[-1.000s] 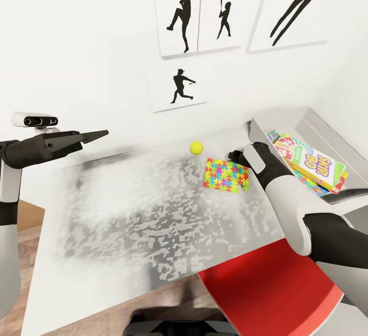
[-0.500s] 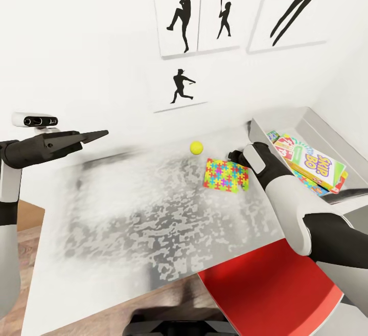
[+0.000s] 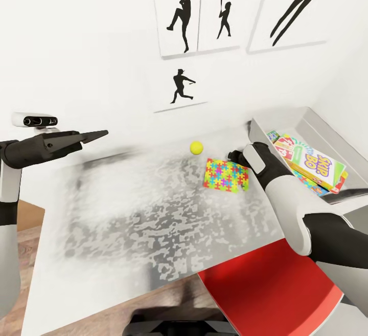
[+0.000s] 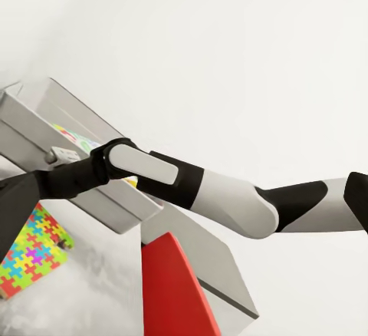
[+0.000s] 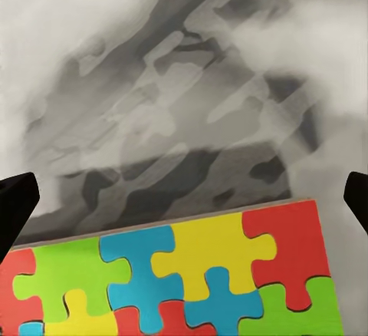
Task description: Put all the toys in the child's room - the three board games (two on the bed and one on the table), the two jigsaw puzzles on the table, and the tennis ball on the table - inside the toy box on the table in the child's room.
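Nothing has shifted over the last second: our right end effector [image 3: 236,156] still hovers spread wide and empty at the jigsaw puzzle's [image 3: 226,175] one-o'clock edge, so its pickup has not begun. The tennis ball [image 3: 196,147] waits on the tabletop [image 3: 128,223] at the puzzle's eleven o'clock; a "SKIP-BO" box [image 3: 316,164] lies in the toy box [image 3: 306,121]. Our left end effector [image 3: 97,134] idles, open and empty.

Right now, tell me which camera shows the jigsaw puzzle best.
Head view: the whole jigsaw puzzle lies flat on the table beside the right gripper. Right wrist view gives a cropped close-up; left wrist view catches one corner.
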You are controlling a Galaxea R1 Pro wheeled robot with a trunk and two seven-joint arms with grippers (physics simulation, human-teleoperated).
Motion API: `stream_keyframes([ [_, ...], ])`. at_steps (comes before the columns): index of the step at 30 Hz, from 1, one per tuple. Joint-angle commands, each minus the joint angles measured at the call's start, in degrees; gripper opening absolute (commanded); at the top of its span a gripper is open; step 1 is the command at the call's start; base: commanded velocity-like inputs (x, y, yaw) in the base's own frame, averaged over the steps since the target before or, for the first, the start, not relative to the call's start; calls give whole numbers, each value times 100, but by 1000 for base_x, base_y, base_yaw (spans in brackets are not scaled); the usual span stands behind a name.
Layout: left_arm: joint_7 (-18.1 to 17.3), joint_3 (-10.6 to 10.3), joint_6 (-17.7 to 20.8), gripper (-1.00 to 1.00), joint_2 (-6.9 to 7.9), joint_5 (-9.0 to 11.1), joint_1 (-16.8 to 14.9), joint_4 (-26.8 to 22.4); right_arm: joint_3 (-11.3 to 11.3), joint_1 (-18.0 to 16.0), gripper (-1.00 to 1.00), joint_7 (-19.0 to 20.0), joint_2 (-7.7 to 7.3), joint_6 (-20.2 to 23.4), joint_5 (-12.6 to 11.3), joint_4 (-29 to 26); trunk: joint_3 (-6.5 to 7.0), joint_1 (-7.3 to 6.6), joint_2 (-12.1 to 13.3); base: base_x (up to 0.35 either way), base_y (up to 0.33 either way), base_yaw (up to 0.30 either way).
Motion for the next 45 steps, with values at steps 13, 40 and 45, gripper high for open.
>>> stream_keyframes([
  [13, 126, -631, 48, 100, -178, -73, 19, -14, 27, -3, 100, -51, 8, 56, -59, -7, -8, 3, -9, -68, -18, 0],
  [40, 977, -1147, -12, 100, -279, -55, 235, 35, 22, -3, 100, 11, 81, 67, -59, -13, -8, 3, -9, -68, 19, 0],
  [45, 977, -1143, -11, 100, -279, -61, 241, 35, 22, -3, 100, 11, 74, 67, -59, -13, -8, 3, -9, 84, 82, 0],
])
